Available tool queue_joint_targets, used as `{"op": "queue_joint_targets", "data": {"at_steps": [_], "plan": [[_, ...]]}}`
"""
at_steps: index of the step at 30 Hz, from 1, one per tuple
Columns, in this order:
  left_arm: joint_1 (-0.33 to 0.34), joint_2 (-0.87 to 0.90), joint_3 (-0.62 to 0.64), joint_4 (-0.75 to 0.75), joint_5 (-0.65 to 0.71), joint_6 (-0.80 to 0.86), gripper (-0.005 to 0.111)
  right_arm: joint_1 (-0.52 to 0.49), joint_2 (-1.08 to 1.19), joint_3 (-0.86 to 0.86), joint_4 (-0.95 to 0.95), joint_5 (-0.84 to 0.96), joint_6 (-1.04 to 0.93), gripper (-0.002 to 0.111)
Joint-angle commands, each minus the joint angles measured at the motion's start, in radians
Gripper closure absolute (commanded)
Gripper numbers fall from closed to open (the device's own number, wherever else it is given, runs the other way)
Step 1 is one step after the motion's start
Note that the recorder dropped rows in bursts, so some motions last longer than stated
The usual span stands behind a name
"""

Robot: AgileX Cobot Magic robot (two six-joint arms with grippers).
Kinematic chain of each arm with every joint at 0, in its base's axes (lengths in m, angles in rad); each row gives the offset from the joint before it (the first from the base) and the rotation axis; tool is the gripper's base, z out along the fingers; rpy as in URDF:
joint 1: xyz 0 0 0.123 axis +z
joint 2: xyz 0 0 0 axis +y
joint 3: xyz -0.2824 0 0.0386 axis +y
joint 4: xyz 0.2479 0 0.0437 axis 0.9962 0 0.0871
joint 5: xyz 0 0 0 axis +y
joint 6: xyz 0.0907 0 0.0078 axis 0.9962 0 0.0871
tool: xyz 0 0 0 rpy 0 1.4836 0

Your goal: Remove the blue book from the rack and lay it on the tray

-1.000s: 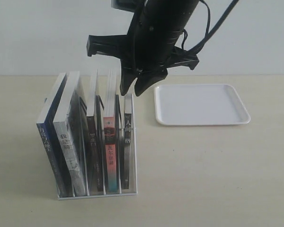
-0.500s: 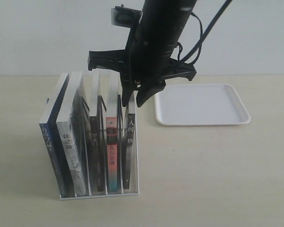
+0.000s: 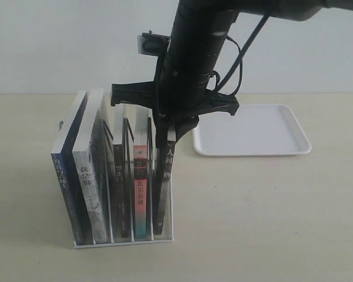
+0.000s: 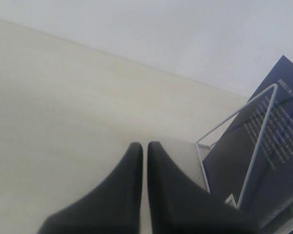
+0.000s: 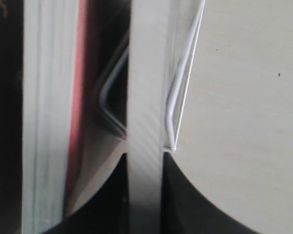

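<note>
My right gripper [image 3: 166,133] clamps the black-spined book [image 3: 165,182] by its top edge, at the right end of the rack [image 3: 126,242]; open desk [image 3: 265,205] beside; a second ago it hovered above, wider

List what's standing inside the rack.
Five upright books fill the rack: blue book leftmost, then white-spined book, black book, red book, and an end book pinched at its top by the right hand. Covers are mostly hidden.

Left claw [image 4: 144,145] closed, right claw [image 5: 145,161] clamped
</note>
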Motion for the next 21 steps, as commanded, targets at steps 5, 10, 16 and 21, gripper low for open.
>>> {"op": "queue_joint_targets", "data": {"at_steps": [5,10,16,21], "plan": [[0.001,-0.003,-0.001,0.000,-0.011,0.001,0.103,0.001,-0.071,-0.063,-0.003,0.000,-0.006,0.108],[0.001,-0.003,-0.001,0.000,-0.011,0.001,0.103,0.001,-0.082,-0.184,-0.008,0.000,-0.006,0.108],[0.001,-0.003,-0.001,0.000,-0.011,0.001,0.103,0.001,-0.082,-0.202,-0.009,0.000,-0.006,0.108],[0.001,-0.003,-0.001,0.000,-0.011,0.001,0.103,0.001,-0.082,-0.202,-0.009,0.000,-0.008,0.108]]}}
